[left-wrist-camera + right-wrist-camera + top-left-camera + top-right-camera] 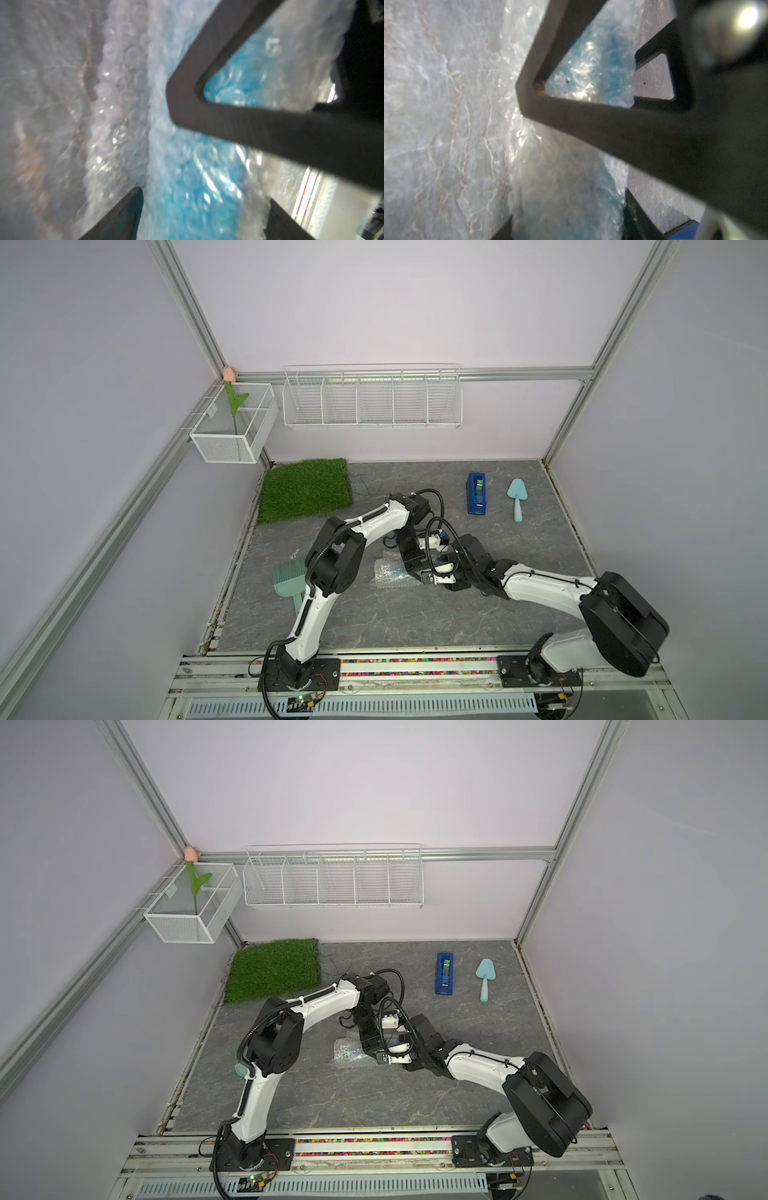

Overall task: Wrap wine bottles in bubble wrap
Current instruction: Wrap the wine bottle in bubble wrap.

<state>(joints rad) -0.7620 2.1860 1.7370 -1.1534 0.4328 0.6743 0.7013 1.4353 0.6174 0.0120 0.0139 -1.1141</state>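
The wine bottle (191, 187) lies on its side mid-table, showing bright blue through the bubble wrap (388, 574) rolled around it; the roll also shows in a top view (349, 1052). Both grippers meet at the roll's right end. My left gripper (205, 195) reaches down from behind and stands open, its jaws wide on either side of the wrapped bottle. My right gripper (569, 204) comes in from the right, its jaws pressed on the wrapped bottle (602, 62). Loose wrap (519, 135) spreads on the table beside it. The bottle's neck and cap are hidden.
A dark blue tape dispenser (476, 493) and a turquoise trowel (517, 497) lie at the back right. A green grass mat (305, 489) is at the back left, a green comb-like scoop (286, 580) under the left arm. Wire baskets (372, 400) hang on the back wall.
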